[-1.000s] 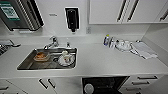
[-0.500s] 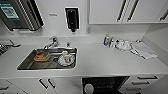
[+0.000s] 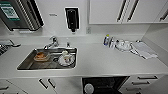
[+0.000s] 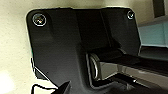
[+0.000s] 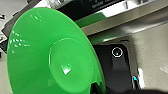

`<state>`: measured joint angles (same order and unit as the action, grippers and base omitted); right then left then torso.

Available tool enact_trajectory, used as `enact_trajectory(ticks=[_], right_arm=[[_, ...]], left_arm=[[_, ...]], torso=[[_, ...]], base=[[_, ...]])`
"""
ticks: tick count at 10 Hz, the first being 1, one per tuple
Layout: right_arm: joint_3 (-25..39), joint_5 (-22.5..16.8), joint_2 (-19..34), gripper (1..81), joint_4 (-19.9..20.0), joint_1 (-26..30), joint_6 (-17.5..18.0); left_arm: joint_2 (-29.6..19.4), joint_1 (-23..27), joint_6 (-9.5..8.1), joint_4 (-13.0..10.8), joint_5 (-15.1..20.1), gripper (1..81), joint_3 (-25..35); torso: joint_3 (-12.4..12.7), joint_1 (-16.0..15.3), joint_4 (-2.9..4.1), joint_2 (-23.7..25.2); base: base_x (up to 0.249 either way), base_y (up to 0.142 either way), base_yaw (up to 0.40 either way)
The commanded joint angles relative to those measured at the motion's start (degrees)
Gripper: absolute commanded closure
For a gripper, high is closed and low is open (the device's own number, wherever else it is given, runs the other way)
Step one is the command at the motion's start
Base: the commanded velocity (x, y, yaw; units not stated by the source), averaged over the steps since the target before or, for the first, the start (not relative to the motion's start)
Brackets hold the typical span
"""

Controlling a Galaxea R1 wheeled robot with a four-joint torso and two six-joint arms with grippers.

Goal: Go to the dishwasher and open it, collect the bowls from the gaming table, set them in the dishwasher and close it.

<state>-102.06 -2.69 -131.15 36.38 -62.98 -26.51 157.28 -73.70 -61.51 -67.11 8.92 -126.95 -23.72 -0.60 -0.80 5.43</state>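
Observation:
The dishwasher [image 3: 105,84] stands open under the counter, its dark inside showing at the lower middle of the head view, with a round white thing [image 3: 88,88] in it. A large bright green bowl [image 5: 52,55] hangs tilted close to the right wrist camera, its inside facing the lens. Its rim meets my right gripper [image 5: 96,88] at the lower edge, which looks shut on it. Behind the bowl runs a steel-grey edge of the dishwasher [image 5: 130,17]. The left wrist view has the robot's dark plate over a pale floor. The gaming table is out of view.
A steel sink [image 3: 47,60] holds a plate, a cup and a brown item. White counter [image 3: 107,62] carries bottles [image 3: 107,40] and cloths [image 3: 142,50] at the right. White handled cabinets [image 3: 112,11] hang above, a black dispenser [image 3: 72,18] on the wall, drawers [image 3: 145,82] right of the dishwasher.

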Motion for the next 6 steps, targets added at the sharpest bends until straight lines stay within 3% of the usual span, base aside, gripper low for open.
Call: enact_trajectory(ticks=[1, 3, 6], right_arm=[[6.2, -4.2, 8.1, 81.1, 0.9, 6.2, 1.6], [9.3, -4.2, 11.8, 81.1, 0.9, 8.2, 2.3], [11.3, -7.2, 13.6, 81.1, 1.3, 11.9, 3.0]], left_arm=[[3.8, -0.2, 0.17, -0.6, -2.2, 1.0, -6.0], [4.4, -0.2, 0.25, -0.6, -2.2, 1.0, -6.6], [5.2, -0.3, 0.25, -0.7, -2.1, 1.0, -7.5]], torso=[[0.0, 0.0, 0.0, 0.0], [0.0, 0.0, 0.0, 0.0], [0.0, 0.0, 0.0, 0.0]], base=[[0.0, 0.0, 0.0], [0.0, 0.0, 0.0], [0.0, 0.0, 0.0]])
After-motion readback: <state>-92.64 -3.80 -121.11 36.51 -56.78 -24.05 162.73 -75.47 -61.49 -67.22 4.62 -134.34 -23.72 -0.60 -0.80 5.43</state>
